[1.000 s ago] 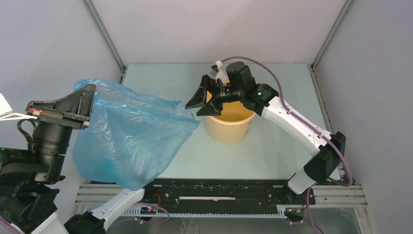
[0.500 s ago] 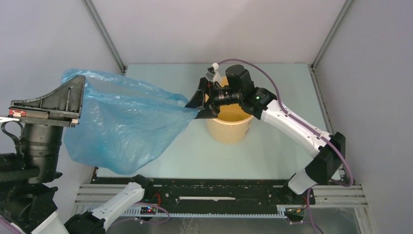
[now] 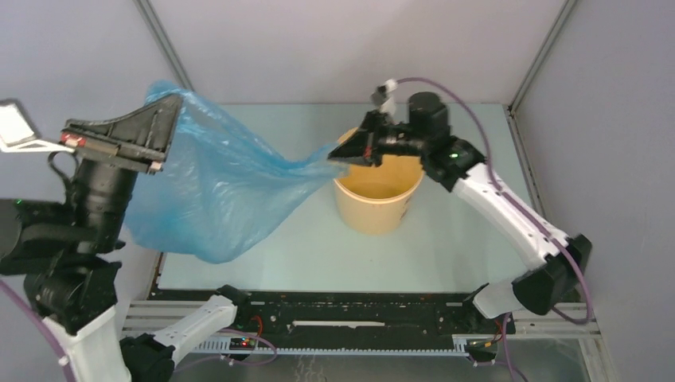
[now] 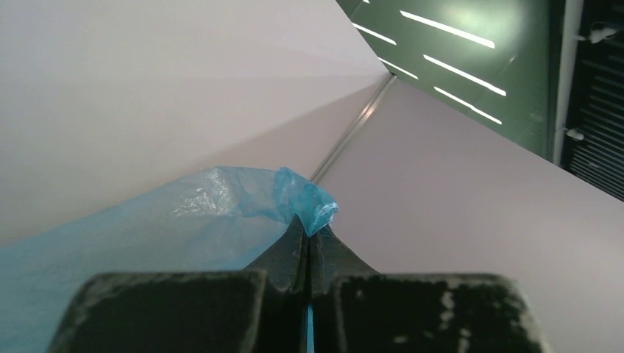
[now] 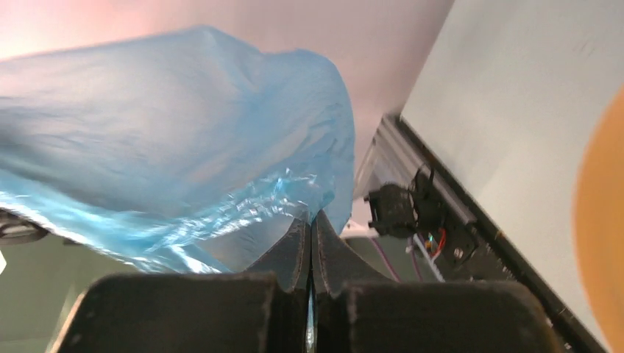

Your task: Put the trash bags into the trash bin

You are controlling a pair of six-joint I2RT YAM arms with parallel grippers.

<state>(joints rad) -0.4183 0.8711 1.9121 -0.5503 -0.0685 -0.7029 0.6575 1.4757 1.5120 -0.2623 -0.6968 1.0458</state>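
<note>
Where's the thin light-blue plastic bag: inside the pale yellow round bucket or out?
Out. The bag hangs stretched between the left gripper and right gripper, both shut on it, beside the bucket, whose inside shows no film.

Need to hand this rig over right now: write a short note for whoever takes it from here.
Left gripper: shut on one edge of the light-blue trash bag, held high at the left.
Right gripper: shut on the opposite edge, by the left rim of the pale yellow trash bin.
Bag: stretched in the air between them, bulk hanging left of the bin, none inside. Bin upright on the table.
Done: bag lifted by both arms.
Left: carry it over the opening, push it in, release.
</note>
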